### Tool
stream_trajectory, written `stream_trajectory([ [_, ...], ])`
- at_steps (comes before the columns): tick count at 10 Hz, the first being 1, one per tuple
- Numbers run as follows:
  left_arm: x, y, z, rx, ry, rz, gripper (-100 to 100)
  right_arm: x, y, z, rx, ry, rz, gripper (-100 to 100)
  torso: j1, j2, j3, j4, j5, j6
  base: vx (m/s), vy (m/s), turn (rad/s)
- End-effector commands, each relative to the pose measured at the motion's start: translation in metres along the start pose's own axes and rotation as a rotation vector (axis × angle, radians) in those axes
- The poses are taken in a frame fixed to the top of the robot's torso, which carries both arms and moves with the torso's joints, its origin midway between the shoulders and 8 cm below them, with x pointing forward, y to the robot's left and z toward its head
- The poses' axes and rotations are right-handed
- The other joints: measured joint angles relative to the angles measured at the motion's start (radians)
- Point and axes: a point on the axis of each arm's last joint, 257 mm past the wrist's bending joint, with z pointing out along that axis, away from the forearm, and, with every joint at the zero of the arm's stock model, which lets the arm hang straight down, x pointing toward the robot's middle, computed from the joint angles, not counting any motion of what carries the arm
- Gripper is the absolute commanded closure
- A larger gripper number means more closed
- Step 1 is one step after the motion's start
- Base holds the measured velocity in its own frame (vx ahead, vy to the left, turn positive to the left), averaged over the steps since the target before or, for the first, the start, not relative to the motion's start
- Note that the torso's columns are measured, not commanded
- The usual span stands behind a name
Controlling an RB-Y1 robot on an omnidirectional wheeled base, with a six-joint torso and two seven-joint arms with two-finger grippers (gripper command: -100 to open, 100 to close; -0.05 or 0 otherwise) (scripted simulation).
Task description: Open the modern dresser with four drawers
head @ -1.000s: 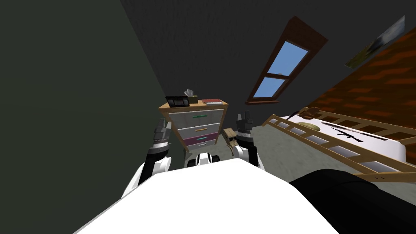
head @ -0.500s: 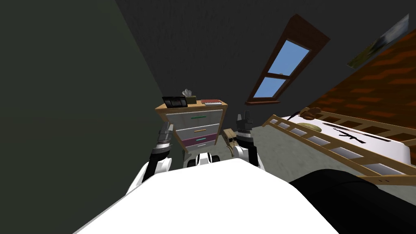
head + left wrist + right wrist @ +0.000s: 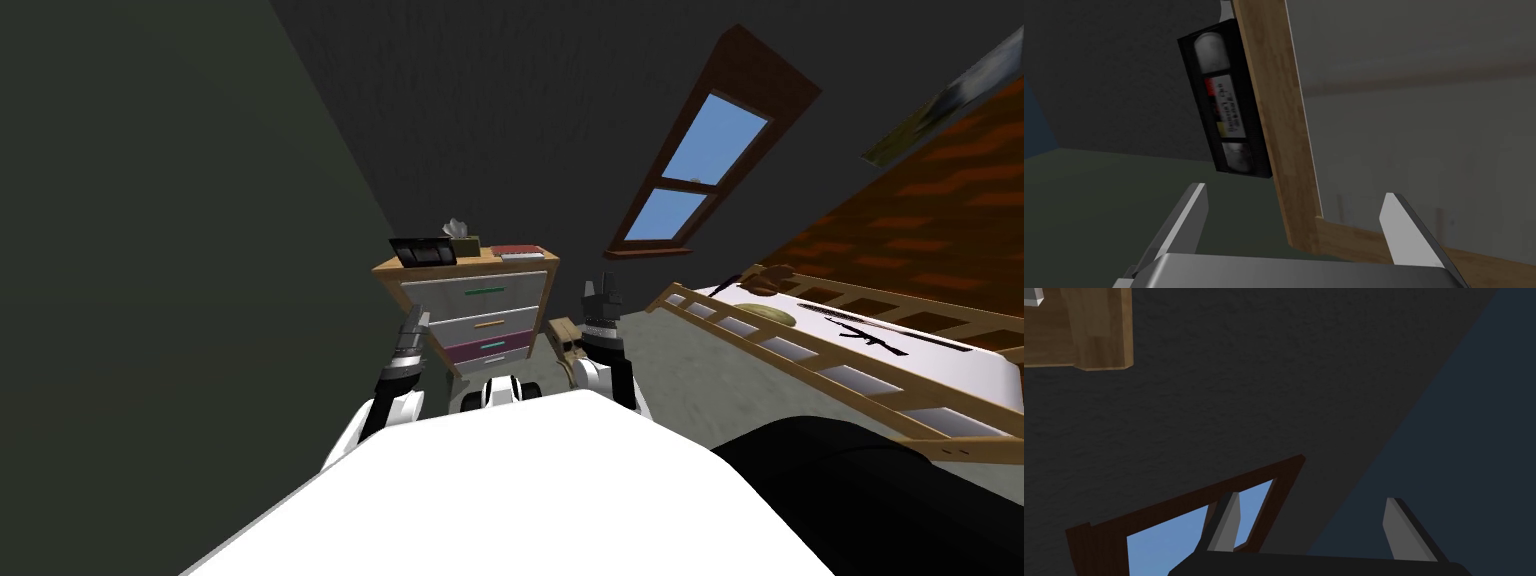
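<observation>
The dresser (image 3: 470, 300) has a wooden frame, grey drawer fronts and one magenta drawer, with green, orange and teal handles; all its drawers look shut. It stands ahead against the dark wall. My left gripper (image 3: 413, 325) is raised at the dresser's left front edge. In the left wrist view this gripper (image 3: 1294, 202) is open, its fingers straddling the wooden frame corner (image 3: 1274, 125), with a grey drawer front (image 3: 1424, 150) beyond one finger. A black video cassette (image 3: 1226, 110) lies on the dresser top. My right gripper (image 3: 601, 293) is held up right of the dresser, fingers (image 3: 1229, 513) open and empty.
A tissue box (image 3: 462, 240) and a red book (image 3: 520, 251) sit on the dresser top. A tan backpack-like bag (image 3: 563, 335) stands by its right side. A bed with a wooden railing (image 3: 830, 350) fills the right. A dark green wall (image 3: 150, 250) runs close on the left.
My left hand has moved right and down toward the dresser's left edge and turned edge-on. My view has shifted a little, so the dresser sits further left. The right arm is unmoved.
</observation>
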Motion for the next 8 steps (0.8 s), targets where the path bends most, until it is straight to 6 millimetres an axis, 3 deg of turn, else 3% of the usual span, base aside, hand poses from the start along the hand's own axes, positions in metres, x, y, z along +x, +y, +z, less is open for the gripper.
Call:
stream_trajectory([
  [1, 0.004, 0.021, -0.008, -0.030, 0.009, 0.008, -100, 0.000, 0.000, 0.000, 0.000, 0.000, 0.000, 0, 0.000, 0.000, 0.000, 0.000, 0.000, 0.000, 0.023, -0.033, 0.004],
  [5, 0.008, 0.058, -0.023, -0.086, 0.022, 0.020, -100, 0.000, 0.000, 0.000, 0.000, 0.000, 0.000, 0, 0.001, -0.001, -0.001, 0.000, 0.000, 0.000, 0.037, -0.042, 0.005],
  [8, 0.010, 0.073, -0.031, -0.114, 0.027, 0.023, -100, 0.000, 0.000, 0.000, 0.000, 0.000, 0.000, 0, 0.000, 0.000, 0.000, 0.000, 0.000, 0.000, 0.023, -0.034, 0.004],
])
